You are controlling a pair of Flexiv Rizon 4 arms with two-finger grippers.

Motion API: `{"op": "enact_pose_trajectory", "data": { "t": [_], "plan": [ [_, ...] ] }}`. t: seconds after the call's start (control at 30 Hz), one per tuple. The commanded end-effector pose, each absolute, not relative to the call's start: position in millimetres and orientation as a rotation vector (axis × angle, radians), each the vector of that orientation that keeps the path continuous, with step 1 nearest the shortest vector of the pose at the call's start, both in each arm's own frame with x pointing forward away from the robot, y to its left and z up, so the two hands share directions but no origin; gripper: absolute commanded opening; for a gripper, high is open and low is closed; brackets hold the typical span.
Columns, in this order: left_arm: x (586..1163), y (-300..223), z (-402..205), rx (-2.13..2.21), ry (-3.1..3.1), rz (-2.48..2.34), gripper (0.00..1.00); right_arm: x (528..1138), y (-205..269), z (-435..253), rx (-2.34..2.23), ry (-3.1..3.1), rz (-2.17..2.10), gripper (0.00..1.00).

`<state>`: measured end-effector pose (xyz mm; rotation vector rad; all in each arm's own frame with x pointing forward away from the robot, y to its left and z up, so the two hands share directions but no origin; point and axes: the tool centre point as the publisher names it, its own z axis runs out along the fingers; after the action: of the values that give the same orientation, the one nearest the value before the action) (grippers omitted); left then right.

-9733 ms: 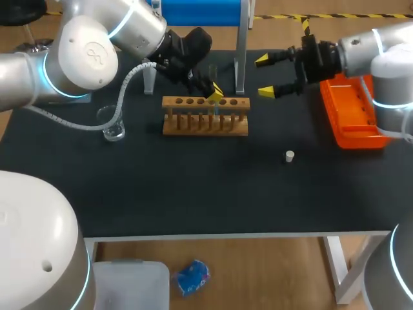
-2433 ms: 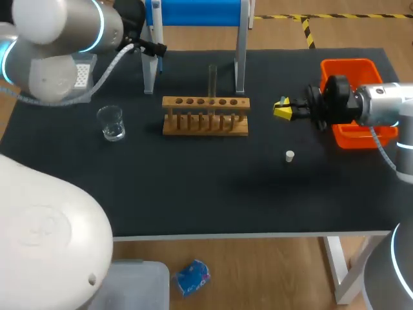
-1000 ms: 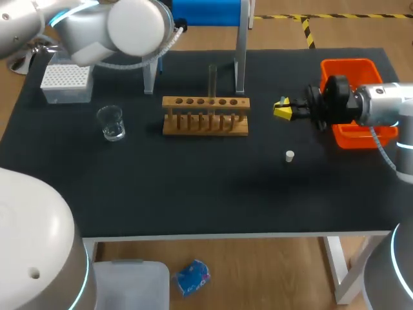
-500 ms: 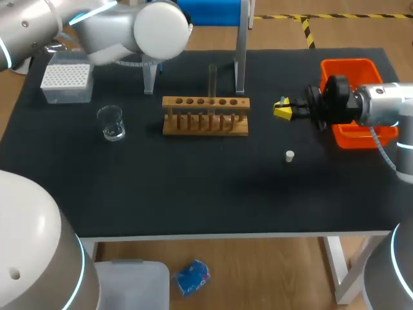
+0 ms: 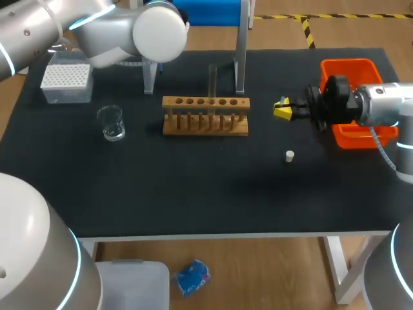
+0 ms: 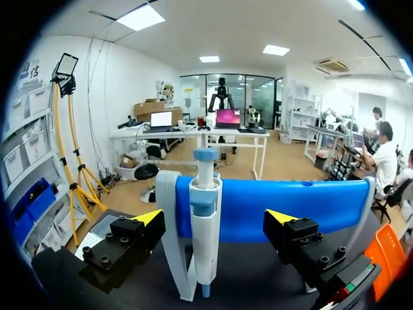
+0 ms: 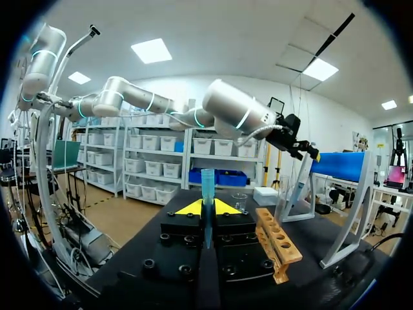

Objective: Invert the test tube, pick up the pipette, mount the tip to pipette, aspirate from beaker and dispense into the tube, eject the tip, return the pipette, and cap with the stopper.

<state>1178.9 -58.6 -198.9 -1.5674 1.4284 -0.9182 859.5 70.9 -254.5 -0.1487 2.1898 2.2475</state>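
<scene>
The tip box [image 5: 64, 84] sits at the table's 10 o'clock corner, with the beaker [image 5: 111, 123] just off it at 5 o'clock. The left gripper [image 6: 214, 217] is at the table's 12 o'clock edge with its fingers spread wide and holding nothing. The pipette [image 6: 205, 226] hangs on the blue stand [image 6: 290, 206] just ahead of it, in line with the gap and touching neither finger. The test tube [image 5: 211, 81] stands upright in the rack [image 5: 205, 115]. The stopper [image 5: 290, 155] lies at the rack's 4 o'clock. At the rack's 3 o'clock the right gripper [image 7: 206, 208] has its fingers pinched together on a tip [image 7: 207, 187], which stands up between them. The orange tray [image 5: 352, 132] lies at 3 o'clock beyond.
</scene>
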Motion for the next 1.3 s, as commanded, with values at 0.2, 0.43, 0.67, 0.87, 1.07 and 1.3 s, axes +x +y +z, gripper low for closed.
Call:
{"op": "enact_pose_trajectory", "data": {
  "t": [0.2,0.43,0.67,0.87,1.07,1.3],
  "plan": [
    [1189,-57,-203,-1.556,1.44,-0.935,1.0,859,71,-255,-0.15,2.19,2.247,0.0],
    [1193,-58,-203,-1.545,1.447,-0.94,1.0,859,71,-255,-0.15,2.19,2.247,0.0],
    [1196,-60,-203,-1.536,1.454,-0.944,1.0,859,71,-255,-0.15,2.19,2.247,0.0],
    [1196,-61,-203,-1.54,1.451,-0.942,0.96,859,71,-255,-0.15,2.19,2.247,0.0],
    [1194,-60,-205,-1.551,1.448,-0.935,0.29,859,71,-255,-0.15,2.19,2.247,0.0],
    [1193,-59,-206,-1.56,1.444,-0.935,0.0,859,71,-255,-0.15,2.19,2.247,0.0]
  ]
}}
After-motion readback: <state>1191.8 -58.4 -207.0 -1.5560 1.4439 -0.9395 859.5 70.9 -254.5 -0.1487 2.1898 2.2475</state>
